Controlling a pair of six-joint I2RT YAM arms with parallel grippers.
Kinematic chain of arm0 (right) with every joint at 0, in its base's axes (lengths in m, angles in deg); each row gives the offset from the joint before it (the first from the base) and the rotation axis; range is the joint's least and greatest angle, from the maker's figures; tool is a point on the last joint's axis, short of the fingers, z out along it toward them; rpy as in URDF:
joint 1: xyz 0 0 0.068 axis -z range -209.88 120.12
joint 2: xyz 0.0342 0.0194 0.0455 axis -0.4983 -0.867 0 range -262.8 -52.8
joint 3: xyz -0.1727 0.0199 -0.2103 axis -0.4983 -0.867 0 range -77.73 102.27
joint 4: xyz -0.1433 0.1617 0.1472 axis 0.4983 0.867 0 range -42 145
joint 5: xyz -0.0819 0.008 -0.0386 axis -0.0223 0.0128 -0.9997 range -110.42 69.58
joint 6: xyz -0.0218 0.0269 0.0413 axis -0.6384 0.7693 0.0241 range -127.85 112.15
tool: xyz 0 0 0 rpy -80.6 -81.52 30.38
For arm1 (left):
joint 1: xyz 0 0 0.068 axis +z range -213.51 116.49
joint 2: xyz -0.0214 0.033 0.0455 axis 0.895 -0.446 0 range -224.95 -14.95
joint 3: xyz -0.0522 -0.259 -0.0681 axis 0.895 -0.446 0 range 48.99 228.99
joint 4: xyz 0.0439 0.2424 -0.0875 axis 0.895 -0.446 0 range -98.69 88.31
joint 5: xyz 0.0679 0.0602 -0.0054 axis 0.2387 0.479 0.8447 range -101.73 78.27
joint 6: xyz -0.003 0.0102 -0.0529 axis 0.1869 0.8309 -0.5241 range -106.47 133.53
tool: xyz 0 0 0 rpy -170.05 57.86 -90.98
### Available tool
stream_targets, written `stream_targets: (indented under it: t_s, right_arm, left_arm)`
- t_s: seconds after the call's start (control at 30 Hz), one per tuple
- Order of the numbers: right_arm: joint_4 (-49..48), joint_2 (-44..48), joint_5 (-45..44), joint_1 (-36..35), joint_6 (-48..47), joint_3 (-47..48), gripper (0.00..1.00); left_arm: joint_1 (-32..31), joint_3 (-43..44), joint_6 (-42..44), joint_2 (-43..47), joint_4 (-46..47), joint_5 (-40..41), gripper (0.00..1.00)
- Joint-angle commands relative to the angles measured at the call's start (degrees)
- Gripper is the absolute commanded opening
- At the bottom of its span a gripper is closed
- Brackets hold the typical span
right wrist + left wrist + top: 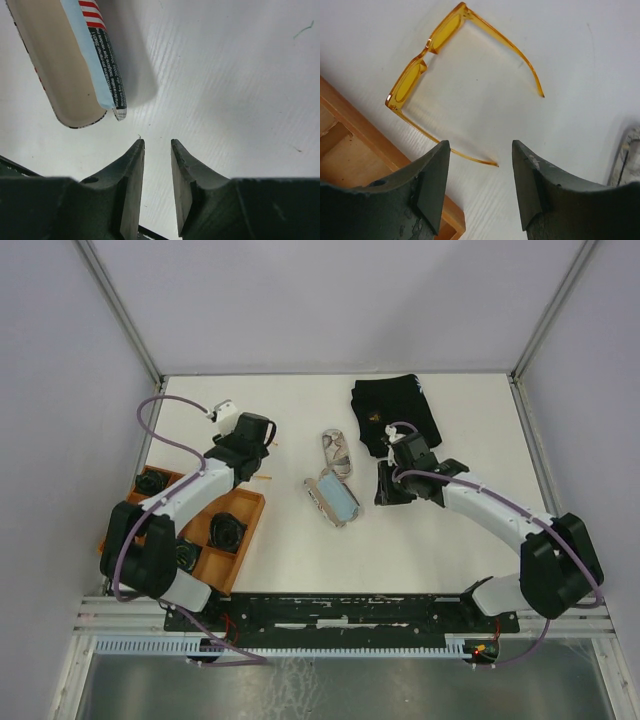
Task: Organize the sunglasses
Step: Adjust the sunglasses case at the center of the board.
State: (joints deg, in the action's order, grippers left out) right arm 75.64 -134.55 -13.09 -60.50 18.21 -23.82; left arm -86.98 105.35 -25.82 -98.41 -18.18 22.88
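The orange-amber sunglasses point(444, 34) lie on the white surface point(580, 45) just beside the outer rim of the wooden tray point(370, 132), at the left side of the workspace. Their frame and lenses are a translucent amber, the lenses a shade yellower than the rim, and both thin arms are unfolded and spread wide, tapering to fine tips. One arm tip reaches almost to the left gripper point(480, 150), whose jaws stand wide apart above the surface with nothing between them. The right gripper point(157, 145) hovers near the middle of the surface, its jaws parted only by a narrow gap and holding nothing. Just ahead of it lies an open oval glasses case point(50, 65) with a cream lining, its raised lid light blue and point(95, 45) printed with red and white stripes. A black fabric item point(395, 405) lies toward the back, just right of centre.
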Motion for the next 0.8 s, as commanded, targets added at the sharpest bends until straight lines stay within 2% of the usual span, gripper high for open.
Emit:
stream_targets:
  t_s: [0.0,0.27,0.33,0.77]
  right_arm:
    - [-2.22,4.76,-4.88,-0.03,2.14,-2.31,0.36]
    - [-2.72,7.17,-5.01,-0.02,2.70,-4.94,0.37]
    - [-2.69,7.30,-4.95,-0.03,2.60,-5.25,0.37]
    - [-2.68,7.40,-4.57,-0.01,2.44,-6.12,0.37]
  left_arm:
    - [1.45,5.52,-13.76,-5.48,-7.69,5.60,0.61]
    - [1.82,8.05,-29.05,-10.27,-14.51,9.49,0.73]
    - [2.17,7.55,-31.70,-10.33,-14.52,9.60,0.74]
    - [5.51,7.32,-35.49,-13.98,-11.67,6.54,0.73]
